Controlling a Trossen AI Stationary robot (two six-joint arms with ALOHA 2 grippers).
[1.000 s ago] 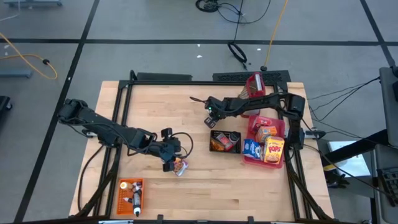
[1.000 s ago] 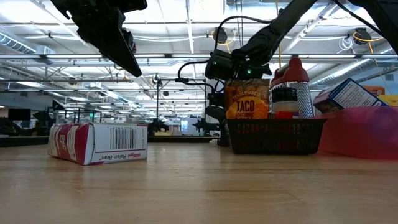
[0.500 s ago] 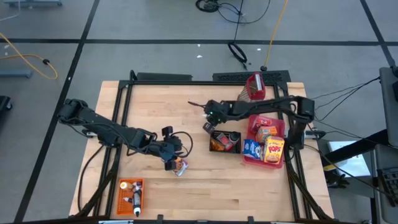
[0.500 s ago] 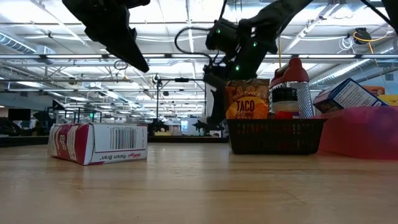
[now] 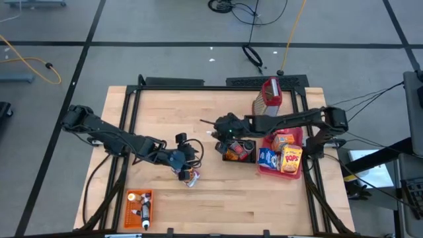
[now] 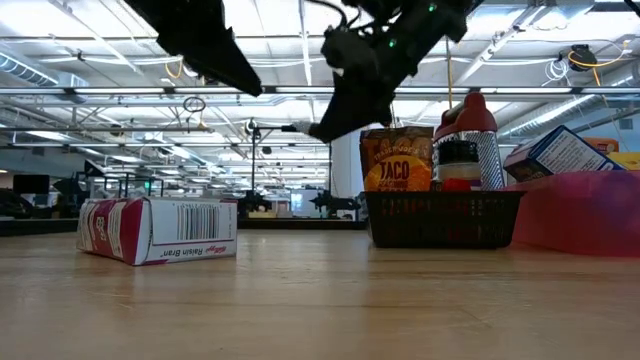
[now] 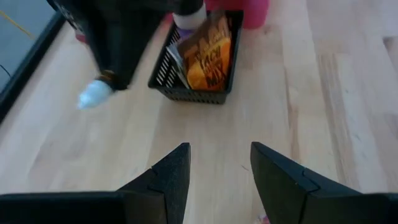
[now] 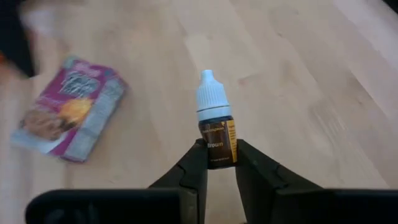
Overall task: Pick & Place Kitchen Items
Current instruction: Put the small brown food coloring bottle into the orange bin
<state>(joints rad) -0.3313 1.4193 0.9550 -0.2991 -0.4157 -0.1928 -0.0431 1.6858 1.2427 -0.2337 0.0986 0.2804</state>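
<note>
My right gripper (image 8: 219, 163) is shut on a small brown dropper bottle (image 8: 215, 127) with a white cap, held in the air left of the black mesh basket (image 5: 239, 151). My left gripper (image 7: 219, 171) hangs open above the table, beside a purple cereal box (image 5: 191, 177) that lies flat on the wood (image 8: 69, 118). A taco packet (image 7: 206, 55) stands in the basket. Colourful boxes (image 5: 285, 151) fill the red tray. My right gripper pinches the bottle's lower body (image 8: 217, 149) between its two fingers. The bottle lies along the fingers, with its white cap (image 8: 209, 93) pointing away from the wrist, toward the table's left. It is lifted clear of the table.
An orange crate (image 5: 139, 205) with small bottles sits near the near left corner. A red-topped container (image 5: 269, 92) stands at the far edge. The red tray (image 5: 266, 168) lies by the right edge. Bare wood spreads between the cereal box and the basket.
My right gripper has risen with the bottle and drifted a little toward the near edge, tipping so that the bottle points left and slightly down. My left gripper has shifted slightly right and upward. The cereal box has stayed put.
</note>
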